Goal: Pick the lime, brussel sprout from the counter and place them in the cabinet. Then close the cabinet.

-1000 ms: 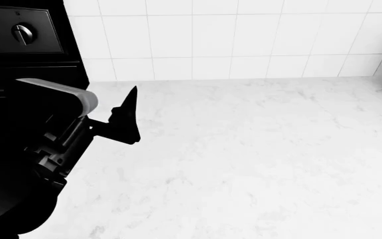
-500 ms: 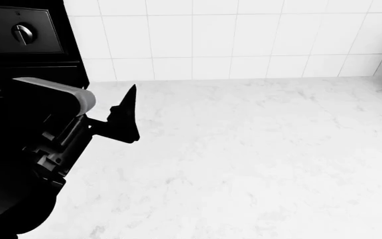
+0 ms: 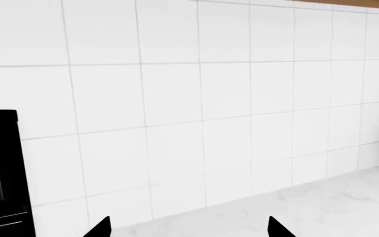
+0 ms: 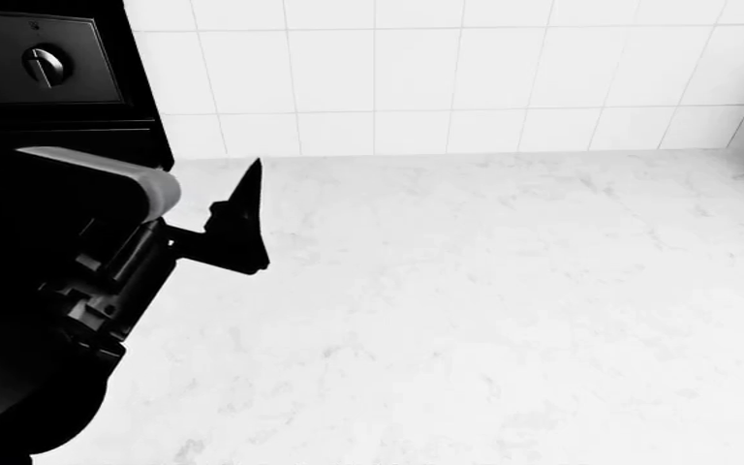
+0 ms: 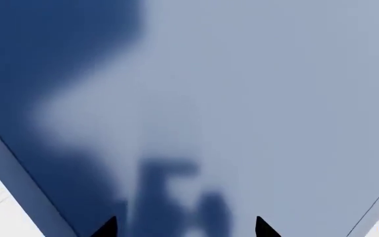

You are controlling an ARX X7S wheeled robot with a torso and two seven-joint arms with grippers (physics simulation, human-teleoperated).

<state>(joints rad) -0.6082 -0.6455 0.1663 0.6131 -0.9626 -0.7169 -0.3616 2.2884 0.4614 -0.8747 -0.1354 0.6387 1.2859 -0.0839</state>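
Counter [image 4: 476, 291] under raised left claw [image 4: 245, 218], fingers spread

Left arm raised at the scene's left, left gripper [image 4: 245, 218] pointing away, jaws parted. Right gripper [image 5: 184, 228] likewise spread, empty.
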